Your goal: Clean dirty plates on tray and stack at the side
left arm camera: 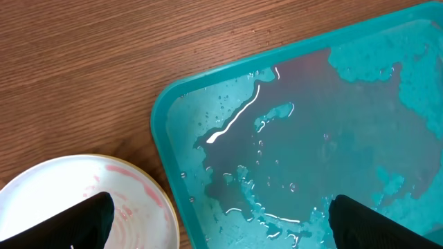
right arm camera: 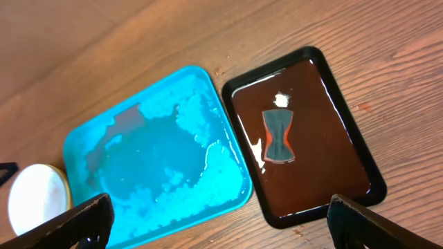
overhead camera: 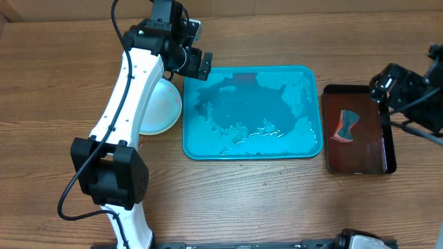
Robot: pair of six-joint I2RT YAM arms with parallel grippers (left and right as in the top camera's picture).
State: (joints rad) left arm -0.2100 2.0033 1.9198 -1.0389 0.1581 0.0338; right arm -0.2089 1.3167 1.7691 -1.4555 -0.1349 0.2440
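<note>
Closest to the overhead lens, the left arm's white link (overhead camera: 128, 97) hides part of the round white plate (overhead camera: 166, 111) on the wooden table (overhead camera: 41, 83), just left of the big turquoise plastic tray (overhead camera: 252, 155) of foamy water; can't tell if it's one plate or a stack. Left wrist view: left gripper (left arm camera: 221, 207) jaws are wide apart over the tray corner, fingers cut off at the frame edge, pinkish smears on the plate. Right wrist: right gripper (right arm camera: 221, 204) is spread too, above a dark red-brown black-rimmed tray (right arm camera: 325, 159) holding a grey-red hourglass thing (right arm camera: 279, 135) I can't identify.

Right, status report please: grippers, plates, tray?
Left gripper open, right gripper open. Tray wet, foamy, no plates. Plate beside it, pink smears. Nothing blocking.
</note>
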